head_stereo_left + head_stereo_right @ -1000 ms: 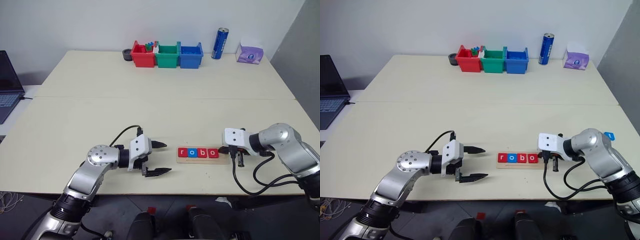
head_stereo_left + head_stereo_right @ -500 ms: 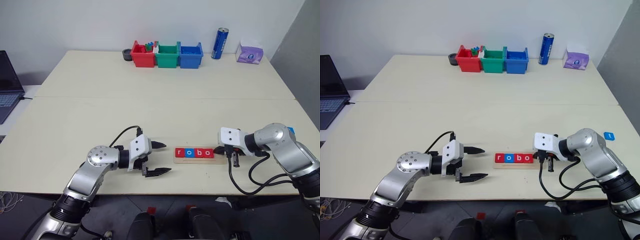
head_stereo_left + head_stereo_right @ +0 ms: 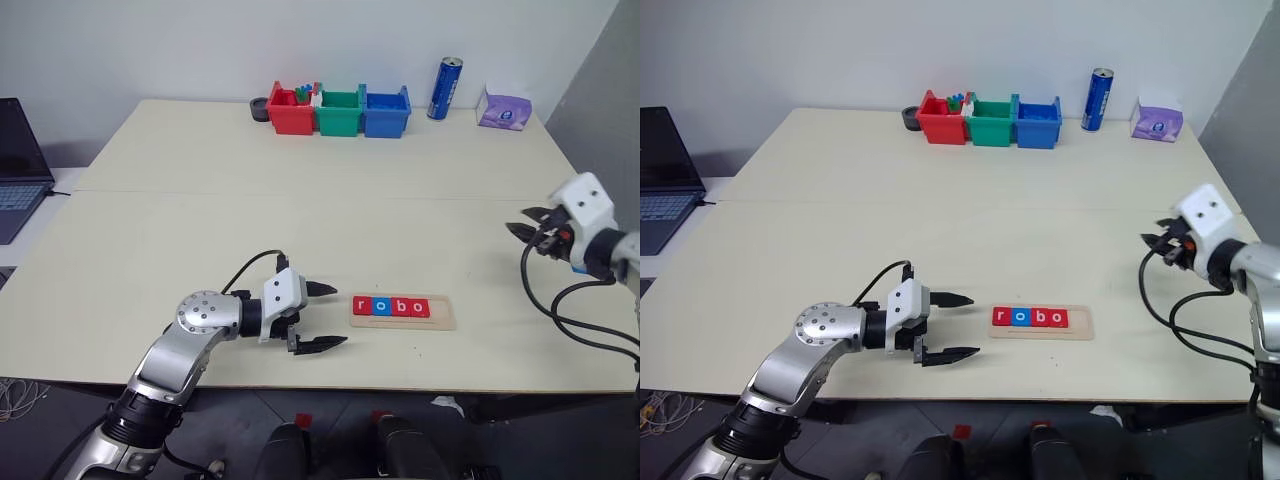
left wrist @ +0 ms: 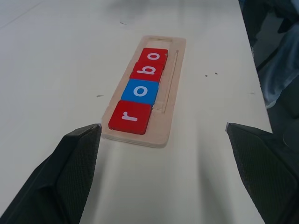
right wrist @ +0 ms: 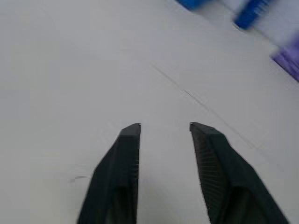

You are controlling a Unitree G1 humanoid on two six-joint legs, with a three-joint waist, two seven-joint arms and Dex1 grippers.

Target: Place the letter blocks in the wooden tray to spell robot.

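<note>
Pale and smooth, the cream bench (image 3: 300,230) stretched matte from its near edge to the white wall, a thin seam crossing it from left to right. Near that edge lay the wooden tray (image 3: 403,311), a flat strip of light wood with rounded corners and a shallow groove, its long axis running left to right. Four letter blocks (image 3: 391,307) sat in it, flat glossy squares touching edge to edge: red, blue, red, red, their white letters reading r, o, b, o towards the right. Bare wood showed at the tray's right end.

My left pincer (image 3: 318,316) hovered just left of the tray, its black ribbed fingers (image 4: 70,172) spread wide, pointing along that row. My right pincer (image 3: 526,222) hung well off to the right, parted, pinching nothing.
</note>
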